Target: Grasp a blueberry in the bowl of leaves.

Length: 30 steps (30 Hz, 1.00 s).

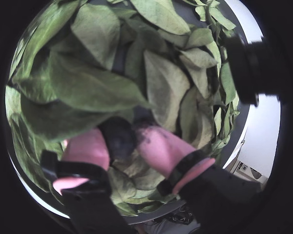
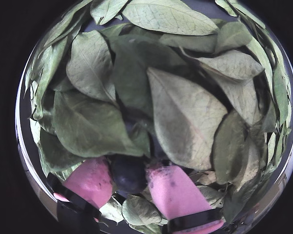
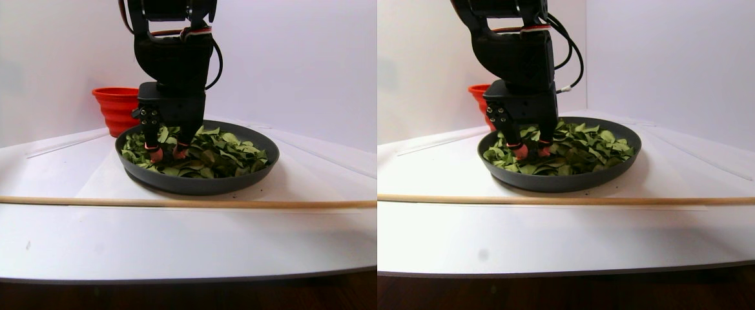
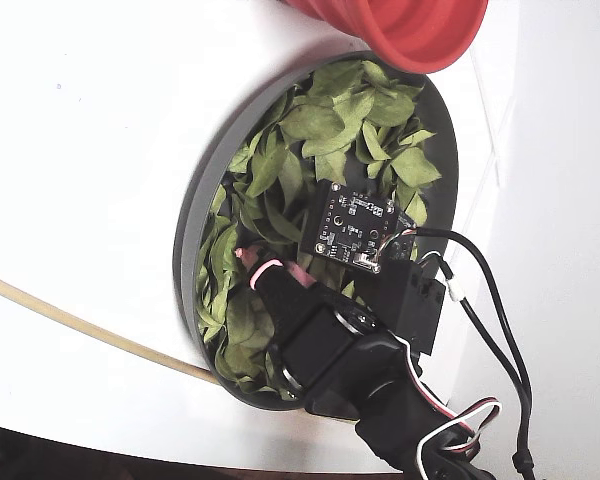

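Among the leaves, near the bowl rim, we saw our gripper pinching the blueberry — leaves crowded every side, pink fingertips half-buried.

The gripper pointed down at a slant at the frame's lower centre. Its pink fingertips were clamped on a blueberry.

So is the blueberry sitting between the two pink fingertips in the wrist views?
Yes. In both wrist views the dark blueberry sits between the gripper's pink fingertips, partly under the leaves.
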### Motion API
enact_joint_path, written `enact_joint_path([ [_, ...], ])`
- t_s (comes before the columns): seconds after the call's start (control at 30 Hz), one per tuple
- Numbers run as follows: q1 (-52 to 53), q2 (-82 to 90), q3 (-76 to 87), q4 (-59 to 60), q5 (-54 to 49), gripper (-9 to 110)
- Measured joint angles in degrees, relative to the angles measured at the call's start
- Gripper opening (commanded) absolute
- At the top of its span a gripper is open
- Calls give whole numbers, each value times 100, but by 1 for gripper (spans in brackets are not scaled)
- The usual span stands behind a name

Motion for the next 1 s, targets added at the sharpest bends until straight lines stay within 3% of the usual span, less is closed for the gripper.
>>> enact_joint_path([
  [1.0,0,272,79,229,70,12],
])
